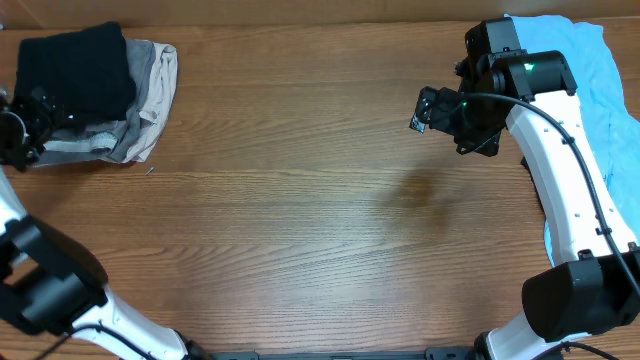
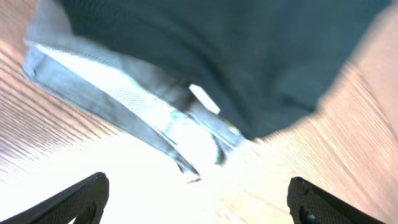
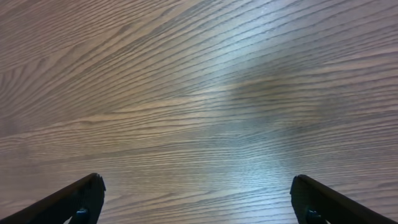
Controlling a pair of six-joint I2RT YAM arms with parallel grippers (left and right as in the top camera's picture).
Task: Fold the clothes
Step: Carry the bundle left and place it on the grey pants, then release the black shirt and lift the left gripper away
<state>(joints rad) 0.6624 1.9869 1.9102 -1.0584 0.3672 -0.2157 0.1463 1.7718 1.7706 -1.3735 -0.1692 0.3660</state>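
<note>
Left gripper [image 2: 196,202] is hovering spread beside the folded black shirt [image 1: 75,62]. Right gripper [image 3: 196,202], also spread and empty, is probably fetching the blue shirt [image 1: 600,90] next.

You see wooden table [image 3: 199,93] beneath the right gripper [image 3: 198,196], grain running crosswise. Just ahead of the left gripper [image 2: 196,200], a small light speck [image 2: 193,180] lies on it.

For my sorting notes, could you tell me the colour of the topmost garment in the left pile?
The topmost garment is black, clearest in the overhead view.
</note>
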